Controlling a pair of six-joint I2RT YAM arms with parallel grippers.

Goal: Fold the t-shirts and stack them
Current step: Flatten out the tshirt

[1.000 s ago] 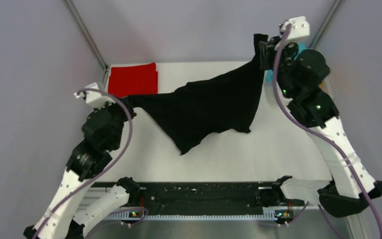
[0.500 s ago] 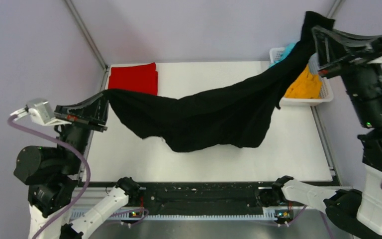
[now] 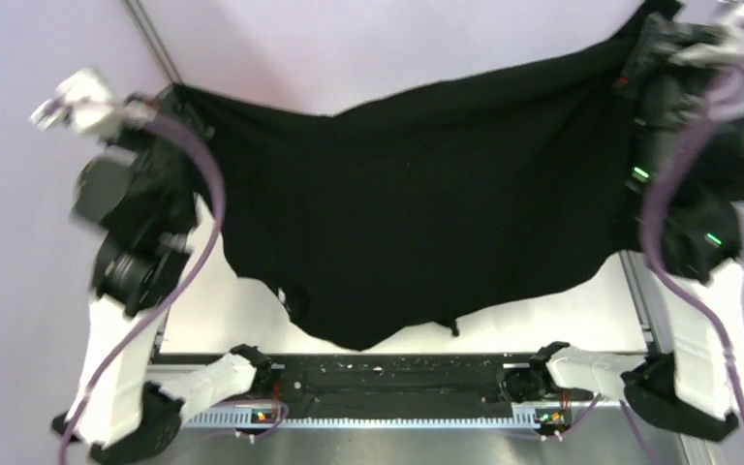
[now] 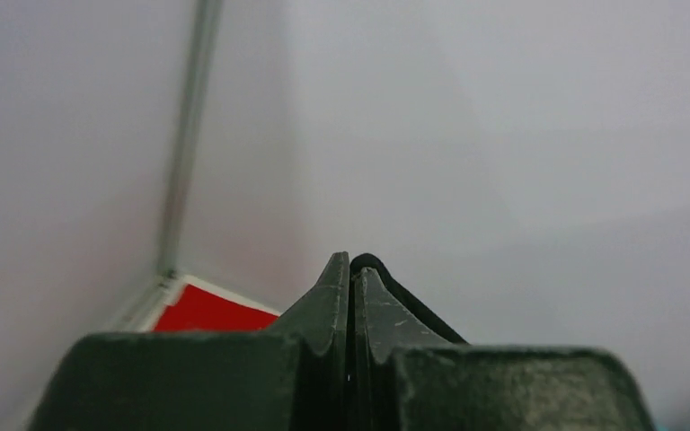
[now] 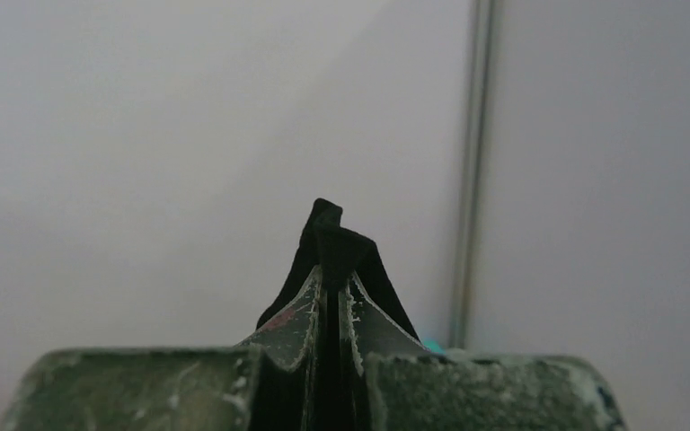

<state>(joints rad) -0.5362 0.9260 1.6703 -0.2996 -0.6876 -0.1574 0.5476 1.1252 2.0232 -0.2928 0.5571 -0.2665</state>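
Top external view: black t-shirt (image 3: pixel 426 203), one item, spread wide in the air between the two arms, its upper edge sagging in the middle and its lower hem hanging in an uneven curve above the near part of the white table (image 3: pixel 596 305); the shirt hides most of the table's surface. Left gripper (image 3: pixel 176 95), raised at upper left, pinched on the shirt's left upper corner. Right gripper (image 3: pixel 651 29), raised at upper right near the top edge of the picture, pinched on the shirt's right upper corner. Both arms are somewhat blurred. Left wrist view: left gripper (image 4: pixel 351 269), fingers pressed together with no gap showing, a thin dark fold of the black t-shirt (image 4: pixel 409 305) caught between them and trailing off to the right of the tips; red t-shirt (image 4: pixel 211 312), one item, lying flat at lower left at the foot of a metal frame post (image 4: pixel 184 135); plain pale wall behind. Right wrist view: right gripper (image 5: pixel 331 283), fingers closed tight on a bunched tuft of the black t-shirt (image 5: pixel 328 229), which stands up above the fingertips; a second metal post (image 5: pixel 476 162) upright to the right; a small teal patch (image 5: pixel 433 346) just beside the right finger, too little of it visible to tell what it is
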